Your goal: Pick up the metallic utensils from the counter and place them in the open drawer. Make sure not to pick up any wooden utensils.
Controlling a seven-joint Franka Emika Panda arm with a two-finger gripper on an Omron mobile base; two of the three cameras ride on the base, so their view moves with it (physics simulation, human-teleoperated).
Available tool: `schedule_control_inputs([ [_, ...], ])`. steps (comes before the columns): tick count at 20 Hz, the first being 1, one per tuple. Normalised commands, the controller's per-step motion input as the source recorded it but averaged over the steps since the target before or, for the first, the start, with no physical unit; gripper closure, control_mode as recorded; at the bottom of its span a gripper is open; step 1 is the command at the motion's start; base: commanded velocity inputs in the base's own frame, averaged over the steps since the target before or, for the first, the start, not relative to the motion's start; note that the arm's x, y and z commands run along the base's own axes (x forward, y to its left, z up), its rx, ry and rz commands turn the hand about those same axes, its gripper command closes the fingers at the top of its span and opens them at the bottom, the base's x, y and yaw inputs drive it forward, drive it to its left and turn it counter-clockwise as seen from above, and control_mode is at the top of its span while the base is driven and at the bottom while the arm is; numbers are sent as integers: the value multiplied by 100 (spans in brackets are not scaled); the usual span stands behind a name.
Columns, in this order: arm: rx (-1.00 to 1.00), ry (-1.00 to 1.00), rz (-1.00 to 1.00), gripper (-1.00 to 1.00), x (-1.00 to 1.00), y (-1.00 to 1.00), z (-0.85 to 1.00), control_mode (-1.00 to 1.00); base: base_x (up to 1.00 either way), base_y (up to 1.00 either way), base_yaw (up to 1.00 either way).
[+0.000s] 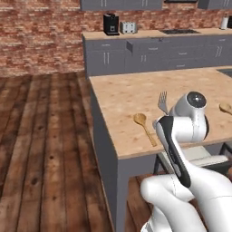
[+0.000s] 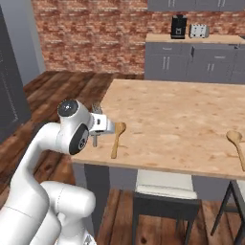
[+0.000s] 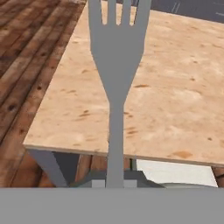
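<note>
The slim all-silver fork [image 3: 117, 65] stands raised above the counter [image 1: 136, 95], near its front left corner, tines up and handle pointing down. One light-brown wooden spoon [image 1: 145, 128] lies flat near the counter's front edge, bowl toward the middle, handle toward the edge. A second wooden spoon [image 2: 238, 146] lies near the front edge, further right.

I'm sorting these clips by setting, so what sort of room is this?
A rendered home kitchen: grey cabinets along a brick wall, a coffee maker and toaster on the far worktop, and a wooden spoon on the island counter.
</note>
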Motion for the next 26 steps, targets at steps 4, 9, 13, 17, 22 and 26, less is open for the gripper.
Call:
schedule_control_inputs([
  [4, 0, 0, 0, 100, 0, 0, 0, 100, 0, 100, 0],
  [9, 0, 0, 0, 100, 0, 0, 0, 100, 2, 100, -2],
  [13, 0, 0, 0, 100, 0, 0, 0, 100, 61, 100, -13],
  [17, 0, 0, 0, 100, 0, 0, 0, 100, 100, 100, -29],
  [22, 0, 0, 0, 100, 0, 0, 0, 100, 100, 89, -18],
  [26, 0, 0, 0, 100, 0, 0, 0, 100, 100, 76, -10],
])
